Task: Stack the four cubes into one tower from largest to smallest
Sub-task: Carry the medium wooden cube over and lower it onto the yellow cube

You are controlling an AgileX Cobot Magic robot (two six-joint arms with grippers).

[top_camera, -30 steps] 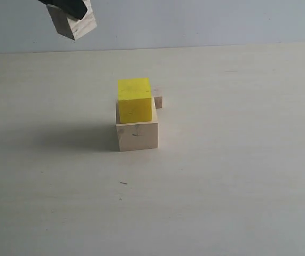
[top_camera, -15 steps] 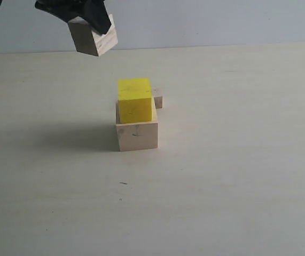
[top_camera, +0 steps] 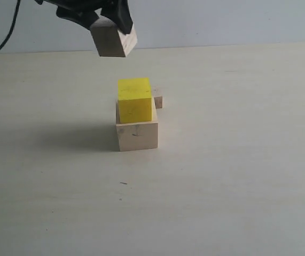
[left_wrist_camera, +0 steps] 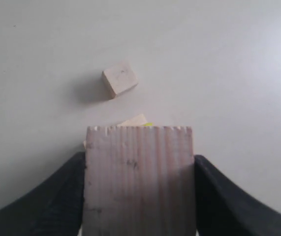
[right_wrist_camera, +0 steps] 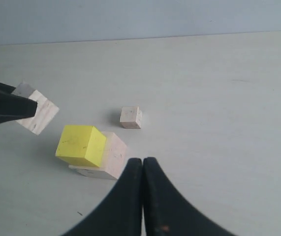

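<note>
A bright yellow cube (top_camera: 135,100) sits on the largest pale wood cube (top_camera: 137,135) mid-table. High above and slightly left of them, my left gripper (top_camera: 109,24) is shut on the plywood cube (top_camera: 114,41), which fills the left wrist view as a striped-grain block (left_wrist_camera: 140,179) between black fingers (left_wrist_camera: 56,196). The smallest pale wood cube (top_camera: 158,98) lies on the table just behind the stack, also seen as a small cube (left_wrist_camera: 120,79) and from the right wrist (right_wrist_camera: 130,117). My right gripper (right_wrist_camera: 142,162) is shut and empty, hanging high above the table.
The pale tabletop (top_camera: 237,176) stretches wide around the stack, ending at a grey back wall (top_camera: 221,21). A black cable (top_camera: 5,40) hangs at the upper left.
My left gripper has carried the plywood cube rightward and a little lower, from the upper left toward a spot above the yellow cube. The stack and small cube have not moved.
</note>
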